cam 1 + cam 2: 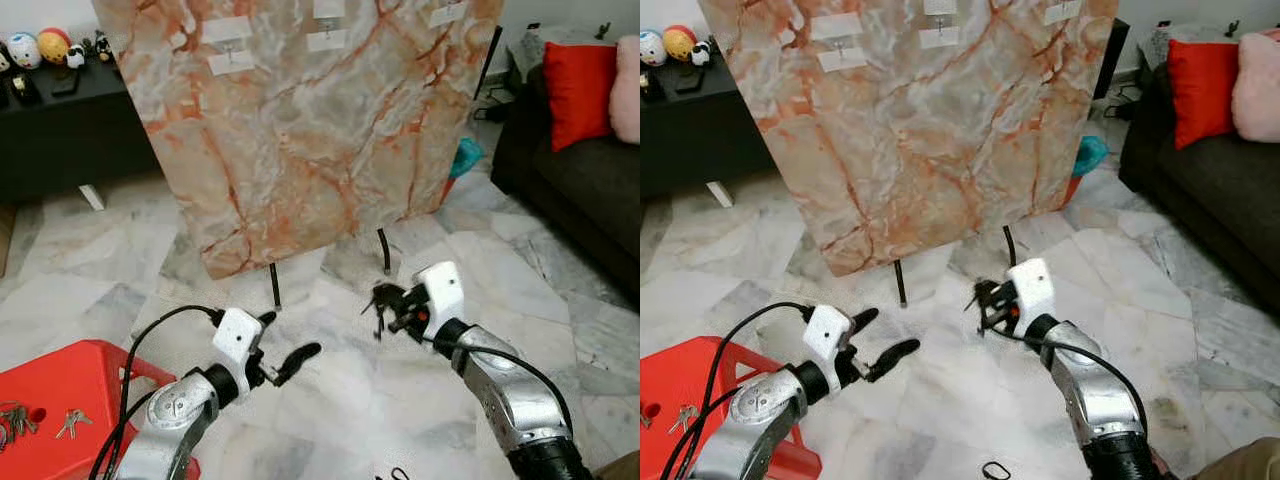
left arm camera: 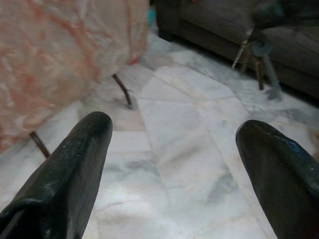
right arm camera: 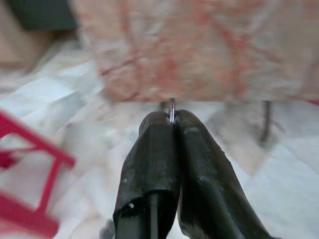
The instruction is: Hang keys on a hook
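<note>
A large marbled orange-and-white board (image 1: 300, 130) fills the upper middle of the head views, leaning on thin dark legs (image 1: 275, 285) over the pale marble floor (image 1: 360, 390). Small white hook plates (image 1: 228, 45) sit near its top edge, at the top of the frame. A dark sofa (image 1: 590, 190) with a red cushion (image 1: 580, 90) takes the upper right, and a black low cabinet (image 1: 60, 130) bearing small painted figures (image 1: 40, 47) takes the upper left. A red stool (image 1: 70, 400) sits in the lower left corner, with spare key bunches (image 1: 70, 423) lying on its top. At lower right of centre the right gripper (image 1: 385, 305) is raised before the lower edge of the board, its fingers pressed together on the ring of a bunch of keys (image 1: 380, 310); the right wrist view shows the metal ring (image 3: 172, 109) pinched between the two closed fingertips (image 3: 157, 134), with the keys hanging below in the head views. At lower left of centre the left gripper (image 1: 285, 345) hovers over the floor with its jaws spread wide and holding nothing. A small dark ring-like item (image 1: 995, 470) lies on the floor at the bottom edge.
</note>
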`<state>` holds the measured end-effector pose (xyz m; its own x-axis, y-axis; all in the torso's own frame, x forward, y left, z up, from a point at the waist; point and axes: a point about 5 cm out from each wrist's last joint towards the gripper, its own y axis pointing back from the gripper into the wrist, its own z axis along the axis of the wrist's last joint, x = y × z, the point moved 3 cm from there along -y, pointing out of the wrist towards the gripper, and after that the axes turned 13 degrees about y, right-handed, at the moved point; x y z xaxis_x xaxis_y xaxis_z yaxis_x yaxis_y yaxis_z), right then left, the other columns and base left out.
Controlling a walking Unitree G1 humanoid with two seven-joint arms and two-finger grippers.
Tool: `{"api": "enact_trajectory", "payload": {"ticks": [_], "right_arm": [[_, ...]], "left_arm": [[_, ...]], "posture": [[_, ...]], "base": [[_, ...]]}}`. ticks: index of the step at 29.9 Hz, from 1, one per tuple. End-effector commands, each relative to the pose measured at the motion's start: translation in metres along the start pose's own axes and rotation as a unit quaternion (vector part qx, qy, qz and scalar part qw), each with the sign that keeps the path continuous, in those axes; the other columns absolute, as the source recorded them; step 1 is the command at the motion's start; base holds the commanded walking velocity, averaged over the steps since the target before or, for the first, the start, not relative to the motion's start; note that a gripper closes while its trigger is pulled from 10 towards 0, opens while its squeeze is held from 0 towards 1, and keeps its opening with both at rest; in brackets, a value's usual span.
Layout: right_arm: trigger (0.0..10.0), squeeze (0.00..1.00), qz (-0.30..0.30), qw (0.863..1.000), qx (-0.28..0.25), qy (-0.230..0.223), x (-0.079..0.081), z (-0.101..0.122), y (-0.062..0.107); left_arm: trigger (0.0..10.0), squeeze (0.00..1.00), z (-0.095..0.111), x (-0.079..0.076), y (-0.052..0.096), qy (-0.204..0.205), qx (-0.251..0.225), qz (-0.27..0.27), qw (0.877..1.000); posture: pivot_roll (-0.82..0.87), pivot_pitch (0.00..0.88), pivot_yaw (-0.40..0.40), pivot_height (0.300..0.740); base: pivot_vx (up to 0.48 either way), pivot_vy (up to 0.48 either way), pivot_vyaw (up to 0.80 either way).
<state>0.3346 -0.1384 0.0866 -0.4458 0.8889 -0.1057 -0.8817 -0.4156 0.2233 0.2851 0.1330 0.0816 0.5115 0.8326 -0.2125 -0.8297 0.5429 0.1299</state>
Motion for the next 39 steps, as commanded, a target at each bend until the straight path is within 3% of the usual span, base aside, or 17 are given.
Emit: {"api": "enact_trajectory", "payload": {"ticks": [1,2,3,5,12,19,39], "right_arm": [[10.0,0.00,-0.030,0.999,-0.008,-0.017,-0.004,0.001,0.003],[10.0,0.00,-0.030,0.999,-0.008,-0.017,-0.004,0.001,0.003],[10.0,0.00,-0.046,0.998,-0.020,-0.024,-0.001,0.004,0.006],[10.0,0.00,-0.062,0.997,-0.022,-0.031,0.001,0.004,0.009],[10.0,0.00,-0.086,0.995,-0.013,-0.050,0.008,-0.004,0.010],[10.0,0.00,-0.088,0.995,-0.013,-0.044,0.011,-0.001,0.007],[10.0,0.00,-0.084,0.996,-0.031,-0.012,0.010,0.009,0.003]], "left_arm": [[10.0,0.00,0.000,0.014,0.001,-0.003,-0.010,0.055,0.998],[10.0,0.00,0.000,0.014,0.001,-0.003,-0.010,0.055,0.998],[10.0,0.00,0.000,0.023,0.002,0.006,-0.026,0.104,0.994],[10.0,0.00,0.001,0.028,0.003,0.014,-0.038,0.130,0.991],[10.0,0.00,0.002,0.019,-0.001,0.025,-0.054,0.123,0.991],[10.0,0.00,-0.001,0.022,-0.002,0.021,-0.057,0.146,0.987],[10.0,0.00,0.005,0.025,-0.002,0.019,-0.069,0.161,0.984]], "posture": [[0.07,0.126,-0.019,0.740],[0.07,0.126,-0.019,0.740],[0.07,0.125,-0.017,0.740],[0.06,0.127,-0.017,0.740],[0.06,0.101,-0.011,0.740],[0.06,0.046,-0.010,0.740],[0.07,0.090,-0.012,0.740]], "base": [[0.000,0.000,0.00],[0.000,0.000,0.00],[0.000,0.000,0.00],[0.000,0.000,0.00],[0.000,0.000,0.00],[0.000,0.000,0.00],[0.000,0.000,0.10]]}}
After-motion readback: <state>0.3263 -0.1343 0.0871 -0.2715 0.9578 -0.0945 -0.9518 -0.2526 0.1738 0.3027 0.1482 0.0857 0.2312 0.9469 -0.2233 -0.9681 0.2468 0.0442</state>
